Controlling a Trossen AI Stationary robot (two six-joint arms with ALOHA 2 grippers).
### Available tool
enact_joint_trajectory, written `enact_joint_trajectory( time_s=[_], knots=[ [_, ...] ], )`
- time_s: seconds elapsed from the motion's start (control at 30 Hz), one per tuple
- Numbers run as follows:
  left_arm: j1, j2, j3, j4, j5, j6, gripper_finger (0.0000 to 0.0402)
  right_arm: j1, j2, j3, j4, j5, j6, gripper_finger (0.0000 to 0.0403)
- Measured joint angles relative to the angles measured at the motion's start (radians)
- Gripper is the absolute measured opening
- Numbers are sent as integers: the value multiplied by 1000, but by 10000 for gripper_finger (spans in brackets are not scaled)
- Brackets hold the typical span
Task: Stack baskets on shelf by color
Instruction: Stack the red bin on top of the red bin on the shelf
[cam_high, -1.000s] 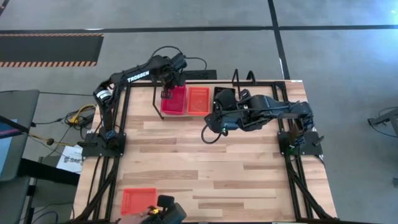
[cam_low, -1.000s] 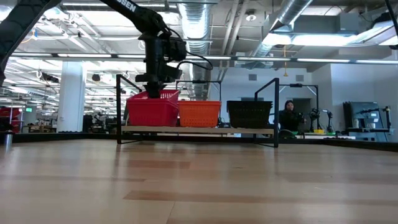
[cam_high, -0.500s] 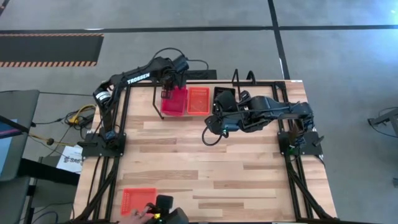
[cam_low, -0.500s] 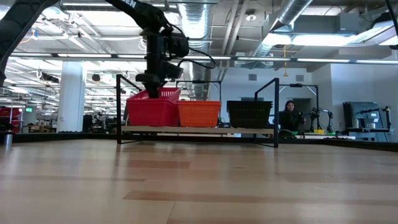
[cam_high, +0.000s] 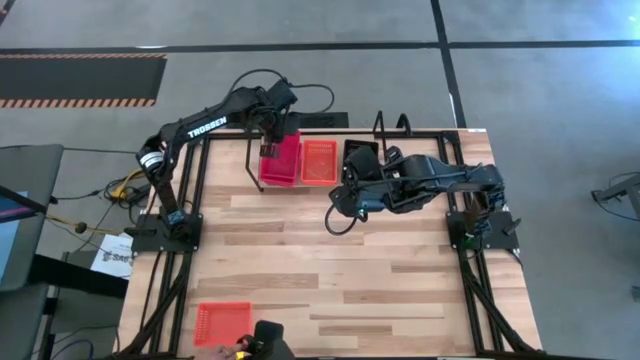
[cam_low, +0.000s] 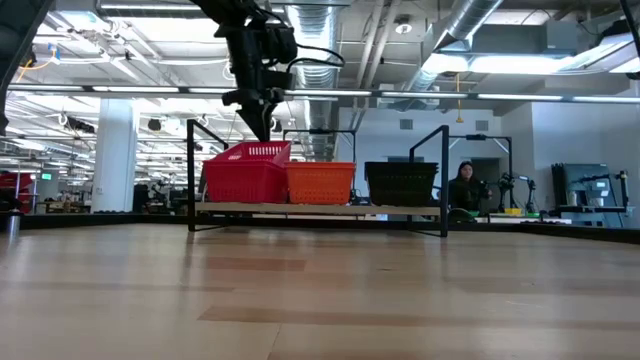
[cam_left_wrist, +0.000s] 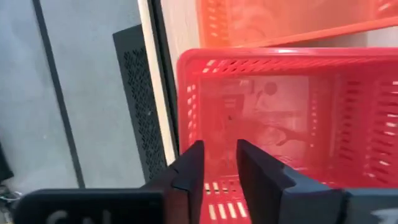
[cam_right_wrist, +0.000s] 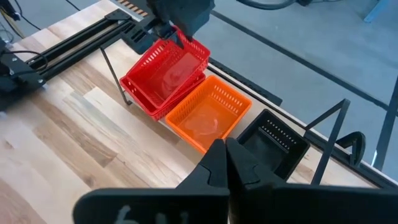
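Hovering just above the far rim of the red basket stack (cam_low: 246, 172), the left gripper (cam_low: 262, 128), fingers parted a little and holding nothing. Sitting directly beneath that gripper, the top red basket (cam_left_wrist: 292, 130), slightly tilted on the ones below rather than nested flat. Resting at the left end of the shelf (cam_low: 320, 209), that red stack, with the orange basket (cam_high: 319, 161) touching it on the gripper's right and the black basket (cam_right_wrist: 272, 145) beyond that.

Lying well away from the left gripper, near the table's front edge, one more orange basket (cam_high: 221, 322), long axis running across the table; beside it, a person's hand (cam_high: 213, 351). Judging the left arm nearer to that basket than the right.

Waiting over the middle of the table, close in front of the shelf, the right gripper (cam_right_wrist: 226, 163), fingers pressed together and empty.

Showing perforated mesh walls, rounded corners and a glossy, thin plastic floor, all the baskets; likely flexing under a pinch. Framing the pale wooden shelf board, thin black rods.
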Motion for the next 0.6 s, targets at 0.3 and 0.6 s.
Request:
enact_joint_trajectory(
  time_s=[0.3, 0.6],
  knots=[
    [4, -29, -1, 115, -20, 5, 5, 23, 0, 0, 4, 0, 7, 0],
    [5, -32, 0, 152, -52, -20, 0, 20, 0, 0, 3, 0, 8, 0]
  ],
)
